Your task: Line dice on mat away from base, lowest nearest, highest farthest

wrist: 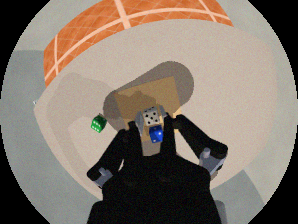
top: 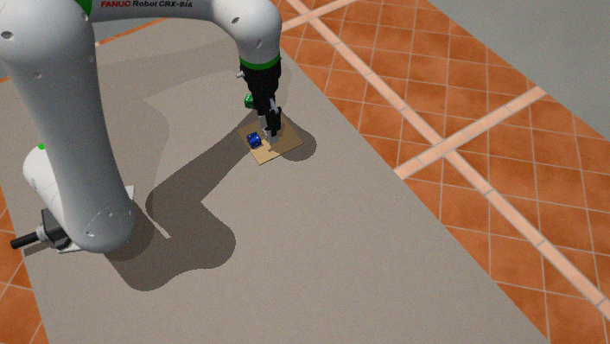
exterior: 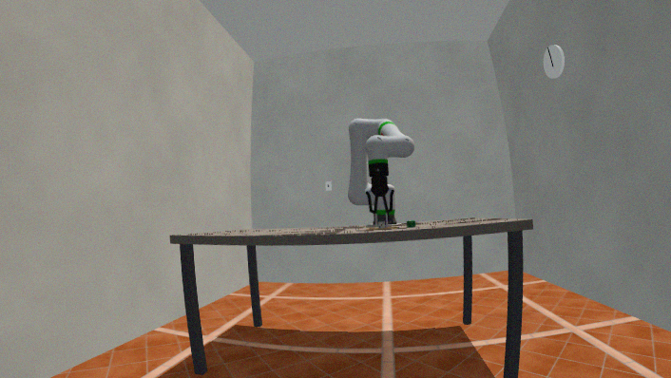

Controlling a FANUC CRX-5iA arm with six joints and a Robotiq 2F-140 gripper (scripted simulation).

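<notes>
The tan mat (top: 260,157) (wrist: 167,86) lies on the table. My gripper (top: 270,138) (exterior: 381,224) (wrist: 151,113) is open a little, its fingertips low over the mat on either side of the white die (wrist: 151,116). The white die stands on the mat with five pips up. The blue die (top: 254,140) (wrist: 156,134) is on the mat, on the base side of the white die; its top number is too small to read surely. The green die (top: 249,101) (exterior: 411,223) (wrist: 98,123) stands on the table off the mat, apparently with six up. Fingers mostly hide the white die in the top view.
The blue die is close beside my fingers on the base side. The green die stands to the left of the mat in the wrist view. The arm's shadow crosses the table (top: 346,259) and part of the mat. The far table edge lies beyond the mat.
</notes>
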